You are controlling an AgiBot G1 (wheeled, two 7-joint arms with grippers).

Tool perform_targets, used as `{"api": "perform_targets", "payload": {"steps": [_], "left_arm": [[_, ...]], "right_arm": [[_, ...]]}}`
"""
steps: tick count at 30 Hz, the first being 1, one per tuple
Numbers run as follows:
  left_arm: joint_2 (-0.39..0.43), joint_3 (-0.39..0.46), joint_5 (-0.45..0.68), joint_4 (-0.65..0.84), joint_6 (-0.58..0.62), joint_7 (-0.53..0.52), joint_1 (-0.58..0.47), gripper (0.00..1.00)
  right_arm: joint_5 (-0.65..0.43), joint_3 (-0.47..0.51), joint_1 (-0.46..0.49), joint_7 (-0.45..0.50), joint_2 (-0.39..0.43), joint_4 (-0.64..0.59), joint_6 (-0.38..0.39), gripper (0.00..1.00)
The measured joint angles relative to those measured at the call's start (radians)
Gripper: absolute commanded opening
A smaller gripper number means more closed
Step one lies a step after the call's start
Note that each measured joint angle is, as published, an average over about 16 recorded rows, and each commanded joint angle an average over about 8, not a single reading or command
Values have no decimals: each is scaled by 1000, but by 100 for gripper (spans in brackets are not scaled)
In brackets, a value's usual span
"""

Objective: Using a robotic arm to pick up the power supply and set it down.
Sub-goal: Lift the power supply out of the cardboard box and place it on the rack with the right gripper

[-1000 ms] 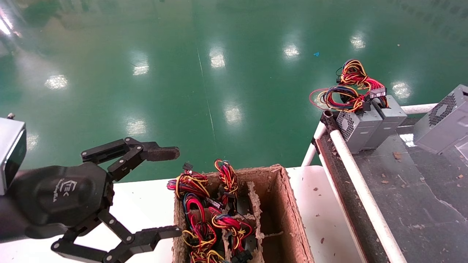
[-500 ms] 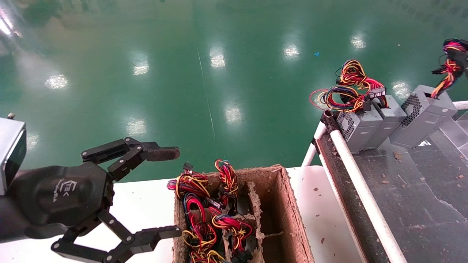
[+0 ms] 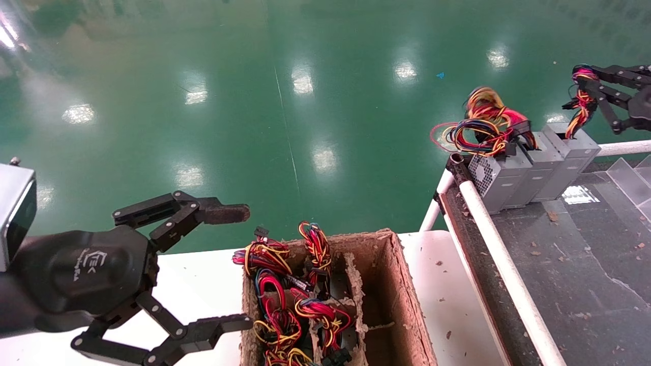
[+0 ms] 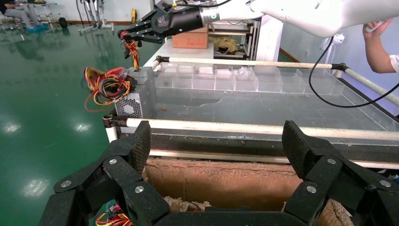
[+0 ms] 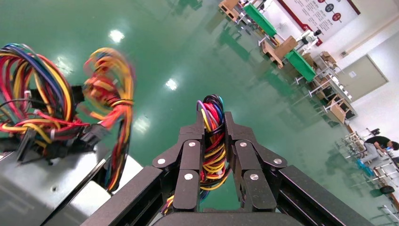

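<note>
The robotic arm (image 3: pixel 585 101) has its fingers (image 5: pixel 190 155) clenched on the power supply (image 3: pixel 569 157) wire bundle, beside two other grey boxes (image 3: pixel 513 173). The left gripper (image 3: pixel 239 264) hangs spread wide beside the cardboard box (image 3: pixel 407 305). The right wrist view shows the wires pinched between the pads.

Head camera high, angled down; wrist cameras close behind each gripper — all sharing the power supply (image 3: pixel 568 161) row.

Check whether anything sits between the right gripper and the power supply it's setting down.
Nothing does. The right gripper is shut on the wire bundle of the power supply, which stands on the dark platform against two other grey supplies. The left gripper is open beside the cardboard box.
</note>
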Motion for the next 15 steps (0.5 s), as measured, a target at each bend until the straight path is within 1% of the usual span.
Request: {"api": "perform_targets", "payload": {"steps": [1,2,3,9,10,11,15], "left_arm": [[0,0,0,0,0,0,0,100],[0,0,0,0,0,0,0,100],[0,0,0,0,0,0,0,100],[0,0,0,0,0,0,0,100],[0,0,0,0,0,0,0,100],[0,0,0,0,0,0,0,100],[0,0,0,0,0,0,0,100]], "right_arm": [[-4,-4,9,-3,-6,-11,-3,0],[-7,-8,17,-6,-11,-22,-7,2],[-10,-11,24,-8,-16,-32,-10,8],[-16,-23,51,-22,-34,-78,-32,83],[-16,-24,53,-23,-35,-83,-36,94],[-16,-25,54,-24,-36,-87,-40,100],[-10,-26,53,-22,-32,-95,-60,100]]}}
